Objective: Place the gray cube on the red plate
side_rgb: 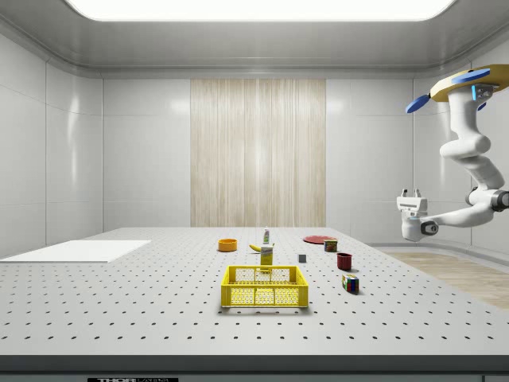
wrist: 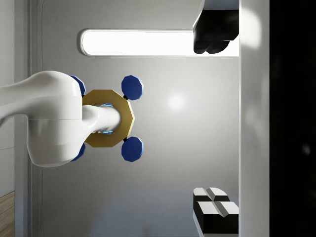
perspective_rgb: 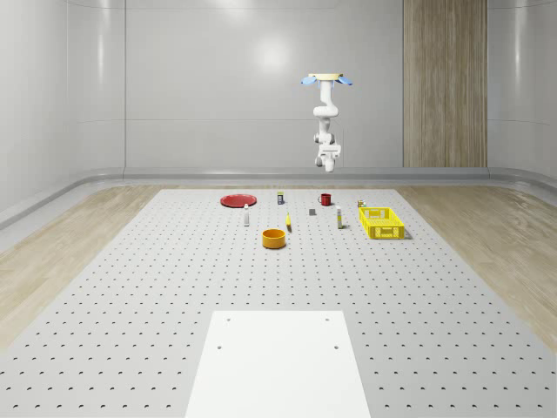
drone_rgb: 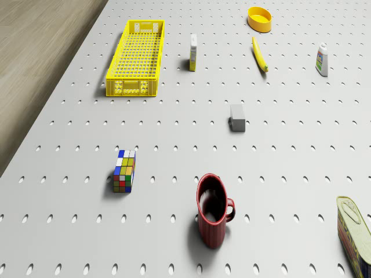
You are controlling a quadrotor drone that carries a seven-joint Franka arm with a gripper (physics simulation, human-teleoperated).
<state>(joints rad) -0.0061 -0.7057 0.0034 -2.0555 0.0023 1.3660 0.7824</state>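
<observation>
While flat on the table, gray cube (drone_rgb: 237, 117), long axis toward red mug (drone_rgb: 213, 209).

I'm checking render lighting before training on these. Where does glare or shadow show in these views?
Whole-scene view: a soft bright patch glares on the back wall. Side view: the ceiling light is blown out white. Drone view: the mug and the cube cast short, soft shadows. Wrist view: the light strip glows overexposed, with a faint hotspot on the ceiling beside the drone.

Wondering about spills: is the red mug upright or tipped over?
Upright. In the drone view the red mug stands on its base on the table, its open mouth facing up, handle at its side.
</observation>
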